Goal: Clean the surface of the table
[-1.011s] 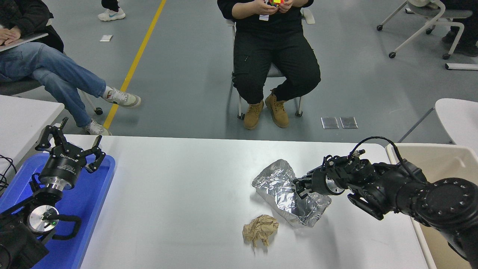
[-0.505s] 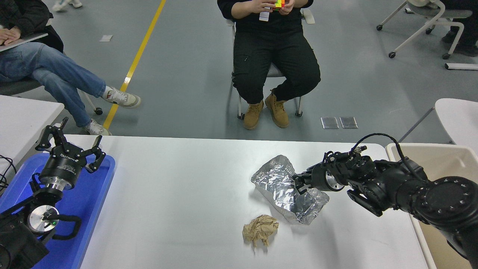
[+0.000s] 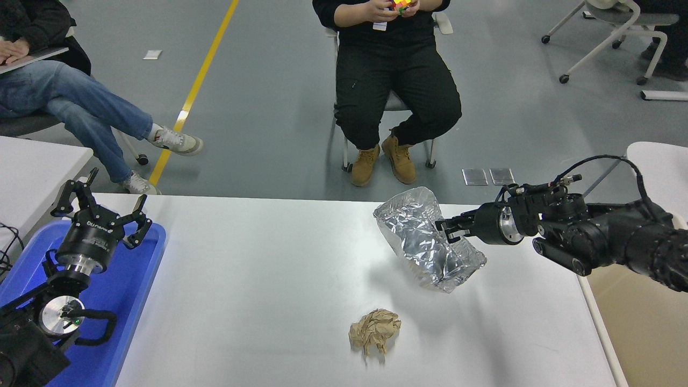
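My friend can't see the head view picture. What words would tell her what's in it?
The right gripper holds a crinkled silver foil bag lifted above the white table, with a crumpled brown paper ball lying nearer the camera. The left gripper sits open over a blue tray.

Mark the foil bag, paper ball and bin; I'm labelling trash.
foil bag [image 3: 424, 242], head view, crinkled middle
paper ball [image 3: 374, 332], head view, centre
bin [image 3: 639, 322], head view, inner floor

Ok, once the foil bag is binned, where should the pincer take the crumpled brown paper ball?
Probably straight from above, across the middle of the crumpled brown paper ball. It sits low and lumpy on the table surface with bare space all round, so the fingers can straddle it and close on its folds.
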You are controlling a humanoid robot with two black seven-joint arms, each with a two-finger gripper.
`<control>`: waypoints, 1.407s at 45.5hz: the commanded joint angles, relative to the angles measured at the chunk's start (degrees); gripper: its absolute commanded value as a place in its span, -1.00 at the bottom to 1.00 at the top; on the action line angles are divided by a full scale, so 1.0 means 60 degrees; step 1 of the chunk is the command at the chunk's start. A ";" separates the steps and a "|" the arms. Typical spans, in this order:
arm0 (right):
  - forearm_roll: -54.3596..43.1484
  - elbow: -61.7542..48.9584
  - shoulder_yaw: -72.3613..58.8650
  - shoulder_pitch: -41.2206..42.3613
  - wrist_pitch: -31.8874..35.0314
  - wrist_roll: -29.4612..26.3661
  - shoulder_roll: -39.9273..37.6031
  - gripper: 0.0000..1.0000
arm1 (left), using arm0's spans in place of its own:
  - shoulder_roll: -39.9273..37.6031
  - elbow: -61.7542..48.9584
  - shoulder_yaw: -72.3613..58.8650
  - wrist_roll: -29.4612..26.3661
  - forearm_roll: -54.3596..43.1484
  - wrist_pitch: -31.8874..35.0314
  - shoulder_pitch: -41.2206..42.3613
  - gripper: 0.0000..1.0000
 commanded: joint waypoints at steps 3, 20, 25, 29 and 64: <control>0.0851 0.1373 0.0171 0.1066 0.0375 0.0055 -0.1274 -1.00 | -0.0004 0.0000 0.0000 0.0000 0.0001 0.0000 0.0000 1.00; 0.1775 0.1271 0.1693 0.1492 0.1518 0.0172 -0.2300 -1.00 | -0.0004 0.0000 0.0000 0.0000 0.0001 0.0000 0.0000 1.00; 0.2170 0.1052 0.2104 0.1448 0.1797 0.0157 -0.2593 -1.00 | -0.0004 0.0000 0.0000 0.0000 0.0001 0.0000 0.0000 1.00; 0.2683 0.0700 0.2265 0.1418 0.2178 0.0157 -0.2871 -1.00 | -0.0004 0.0000 0.0000 0.0000 0.0001 0.0000 0.0000 1.00; 0.4969 -0.3504 0.2368 0.0584 0.4156 -0.0106 -0.3897 -1.00 | -0.0004 0.0000 0.0000 0.0000 0.0001 0.0000 0.0000 1.00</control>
